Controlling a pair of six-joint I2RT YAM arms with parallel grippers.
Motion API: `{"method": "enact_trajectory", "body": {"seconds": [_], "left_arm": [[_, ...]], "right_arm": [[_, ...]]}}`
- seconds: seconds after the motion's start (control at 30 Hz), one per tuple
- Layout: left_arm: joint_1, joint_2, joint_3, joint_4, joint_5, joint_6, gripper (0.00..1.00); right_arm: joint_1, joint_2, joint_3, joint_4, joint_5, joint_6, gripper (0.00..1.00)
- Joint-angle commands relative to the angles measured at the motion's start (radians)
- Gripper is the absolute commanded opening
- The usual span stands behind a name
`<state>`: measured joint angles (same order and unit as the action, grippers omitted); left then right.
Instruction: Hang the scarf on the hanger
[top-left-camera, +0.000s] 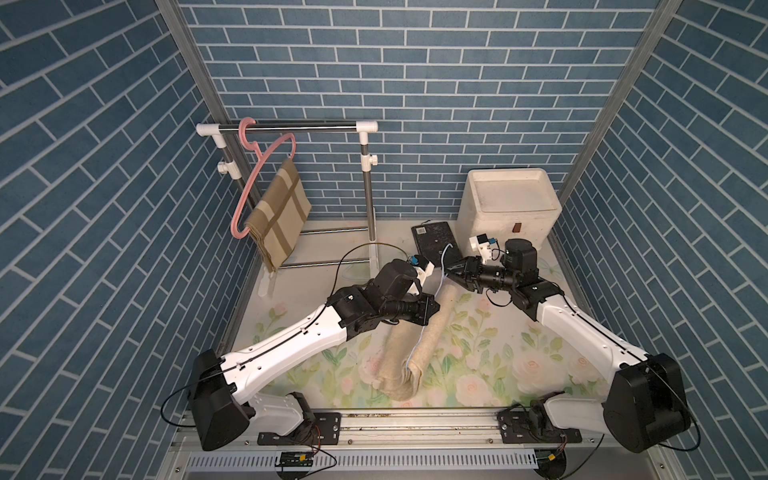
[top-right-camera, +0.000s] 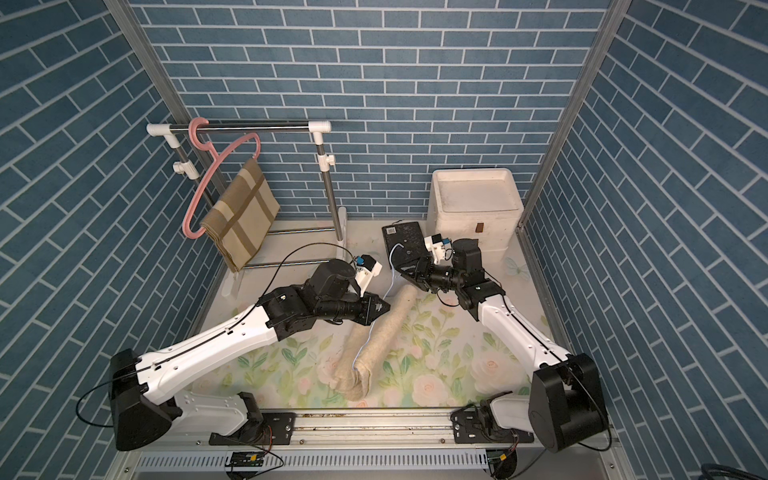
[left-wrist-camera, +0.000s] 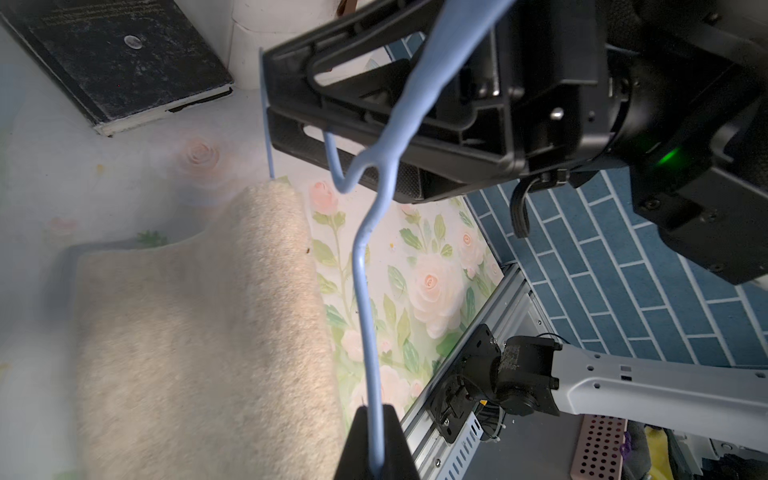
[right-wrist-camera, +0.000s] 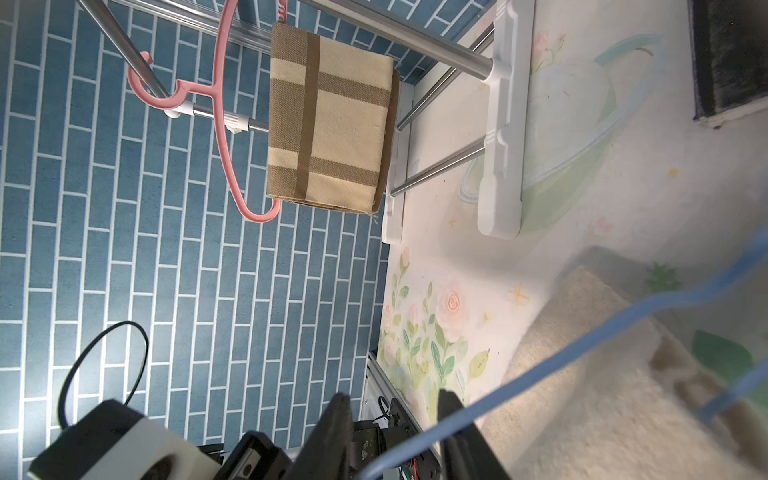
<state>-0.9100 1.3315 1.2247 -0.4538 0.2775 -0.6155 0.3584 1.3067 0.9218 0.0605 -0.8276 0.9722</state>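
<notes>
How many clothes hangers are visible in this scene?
2. A pink hanger is hooked on the rail, carrying the brown scarf. A thin blue hanger runs along the cream scarf on the table, clamped in the left tool. None seems hidden.

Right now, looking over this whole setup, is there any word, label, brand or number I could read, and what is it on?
No text here is readable.
On the flat black book-like slab: faint pale print near one edge, too blurred to read.
On the small white sticker on that slab: a barcode-like pattern, too small to read.
On the small brown tag on the white foam box: no lettering visible.
</notes>
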Motion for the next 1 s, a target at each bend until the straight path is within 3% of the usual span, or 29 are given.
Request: {"method": "enact_trajectory", "body": {"seconds": [0.0, 0.1, 0.27, 0.4, 0.63, 0.97], "left_arm": [[0.047, -0.045, 0.082, -0.060, -0.006, -0.017, 0.00], [0.087, -0.027, 0.148, -0.143, -0.006, -0.008, 0.00], [0.125, 0.016, 0.267, -0.290, -0.062, 0.050, 0.00], [0.132, 0.055, 0.348, -0.351, -0.075, 0.130, 0.00], [0.134, 0.124, 0.471, -0.434, -0.097, 0.227, 0.00], [0.134, 0.121, 0.495, -0.391, -0.085, 0.230, 0.00]], "right_arm": [[-0.070, -0.011, 0.051, -0.131, 0.073, -0.219, 0.46], [-0.101, -0.013, 0.103, -0.224, 0.084, -0.324, 0.51], [-0.112, -0.040, 0.159, -0.328, 0.221, -0.538, 0.61], [-0.111, -0.048, 0.128, -0.276, 0.184, -0.640, 0.68], [-0.069, -0.011, 0.097, -0.056, 0.050, -0.646, 0.76], [0.031, 0.179, 0.191, -0.028, 0.082, -0.587, 0.78]]}}
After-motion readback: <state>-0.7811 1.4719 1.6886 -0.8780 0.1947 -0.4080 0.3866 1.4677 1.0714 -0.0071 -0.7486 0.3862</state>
